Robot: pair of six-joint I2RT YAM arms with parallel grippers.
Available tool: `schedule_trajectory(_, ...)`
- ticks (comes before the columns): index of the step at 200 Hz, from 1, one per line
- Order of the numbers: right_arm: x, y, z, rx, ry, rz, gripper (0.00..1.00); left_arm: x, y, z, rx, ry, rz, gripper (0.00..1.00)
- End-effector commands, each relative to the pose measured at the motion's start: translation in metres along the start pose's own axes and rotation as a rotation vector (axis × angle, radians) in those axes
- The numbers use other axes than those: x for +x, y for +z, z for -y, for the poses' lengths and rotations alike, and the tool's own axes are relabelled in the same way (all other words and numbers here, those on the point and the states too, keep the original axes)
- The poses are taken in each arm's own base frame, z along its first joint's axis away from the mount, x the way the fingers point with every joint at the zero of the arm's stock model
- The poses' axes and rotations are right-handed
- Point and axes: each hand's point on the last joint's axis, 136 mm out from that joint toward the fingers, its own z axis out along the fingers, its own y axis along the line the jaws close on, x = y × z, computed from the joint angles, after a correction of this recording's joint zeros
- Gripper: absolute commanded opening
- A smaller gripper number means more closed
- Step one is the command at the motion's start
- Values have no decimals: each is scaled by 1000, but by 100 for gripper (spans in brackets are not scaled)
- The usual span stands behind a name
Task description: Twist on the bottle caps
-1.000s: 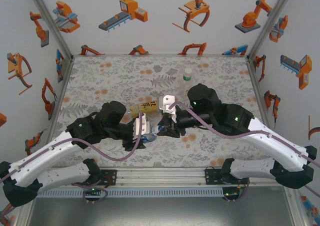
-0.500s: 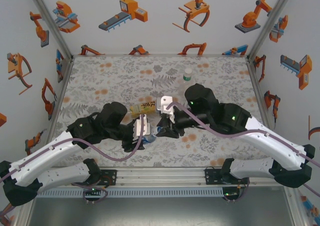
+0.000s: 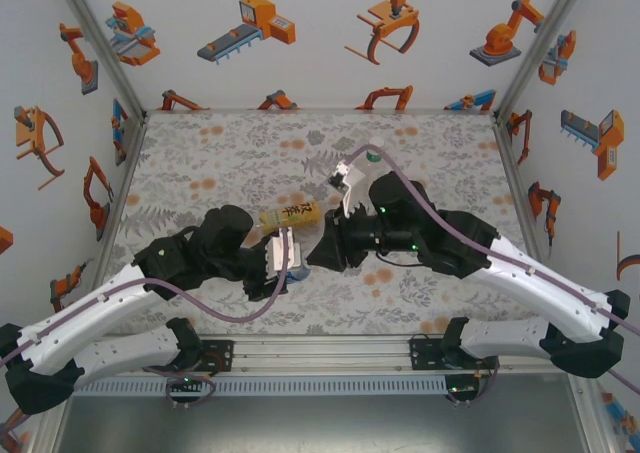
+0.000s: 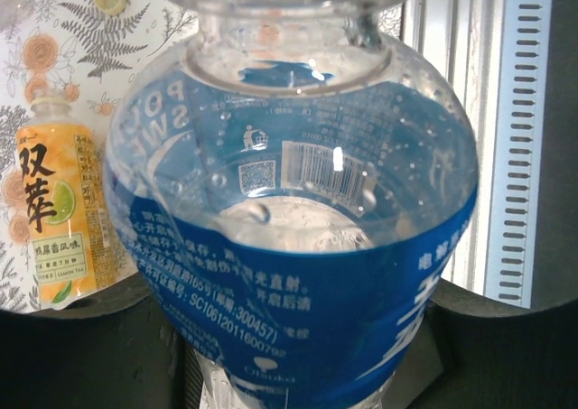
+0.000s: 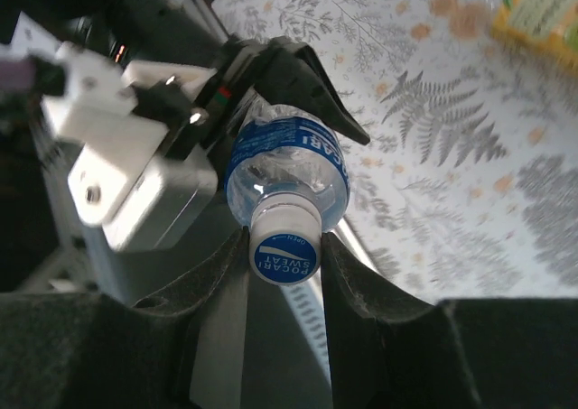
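Note:
In the left wrist view the clear bottle with the blue label looms large, and my left gripper is shut on its lower body. Its white cap with a blue top sits on the neck, pinched between the black fingers of my right gripper, which is shut on it. From above, the two grippers meet at mid-table, hiding that bottle. The yellow-labelled bottle lies on its side just behind them. The pale green-and-white bottle stands farther back, partly behind the right wrist.
The floral mat covers the table between printed side walls. A metal rail runs along the near edge by the arm bases. The right wrist's white camera mount sticks out toward the back.
The right wrist has rotated while staying on the cap; its white camera mount swung from above the grippers toward the back. The left arm and the bottle stayed put.

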Motion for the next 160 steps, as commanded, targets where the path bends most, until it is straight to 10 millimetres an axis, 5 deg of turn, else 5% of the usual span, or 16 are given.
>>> schedule_trajectory(1,14,12,32,147,427,9,7,-36,-5,-6,-33,51,147,0)
schedule_trajectory(29,26,15,43,199,636,-3,12,-36,-2,-6,-39,50,157,0)
schedule_trajectory(67,39,11,59,270,710,7,21,-35,1,-7,-37,53,150,0)
schedule_trajectory(103,18,-7,56,255,629,96,36,-33,2,-6,-37,58,149,0)
schedule_trajectory(128,-2,-22,49,228,533,153,60,-30,2,-4,-34,54,148,0)
schedule_trajectory(160,-25,-44,42,202,394,215,66,-29,1,-2,-27,46,146,0)
